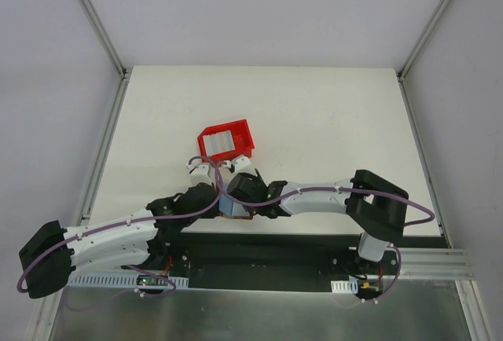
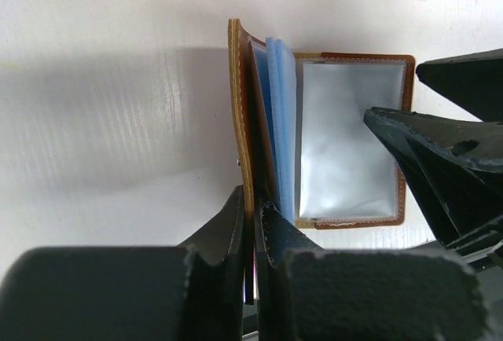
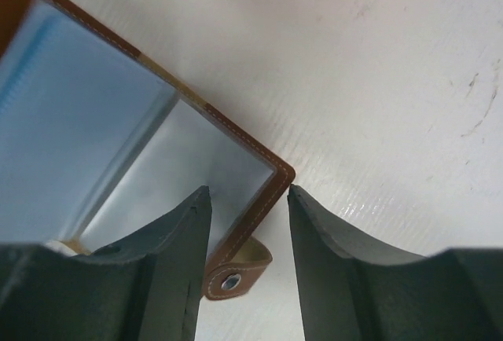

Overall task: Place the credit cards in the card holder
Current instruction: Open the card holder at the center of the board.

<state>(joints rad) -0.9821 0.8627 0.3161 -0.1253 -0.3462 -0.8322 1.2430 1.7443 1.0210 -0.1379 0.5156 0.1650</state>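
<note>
Here we are holding the card holder [image 2: 346, 144] open: the left gripper [image 2: 251, 207] is clamped on its raised cover, while the right gripper [image 3: 248, 196] stands half wide astride the flat half's edge, gripping nothing. The holder lies between the arms near the table's [image 1: 314, 121] front edge, long axis running front to back, snap tab [image 3: 236, 274] toward the right arm. Next, we judge, the right arm must fetch the credit cards [image 1: 222, 143] from the red tray [image 1: 245, 133].
</note>
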